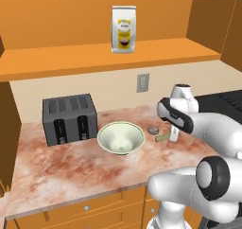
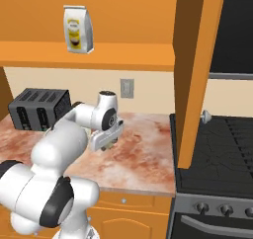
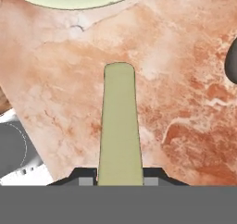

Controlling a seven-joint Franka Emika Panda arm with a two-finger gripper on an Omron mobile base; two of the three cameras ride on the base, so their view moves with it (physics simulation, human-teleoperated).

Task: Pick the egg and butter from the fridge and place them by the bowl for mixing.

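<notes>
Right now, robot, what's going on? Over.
Gripper shut on olive-yellow butter stick, low over counter. Brown-grey egg down beside cream-green bowl. Nothing blocking.

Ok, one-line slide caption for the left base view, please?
Pincer lowers the butter onto the counter beside the egg and bowl.

Dark grey four-slot toaster (image 1: 70,118) sits on the mottled reddish stone worktop (image 1: 61,166), back left against the wall. White-and-yellow paper bag (image 1: 124,28) stands upright on the orange wooden shelf (image 1: 94,57). Grey wall outlet (image 1: 142,83) below the shelf. Black stove (image 2: 222,149) right of the worktop, orange drawers (image 1: 94,206) below.
</notes>
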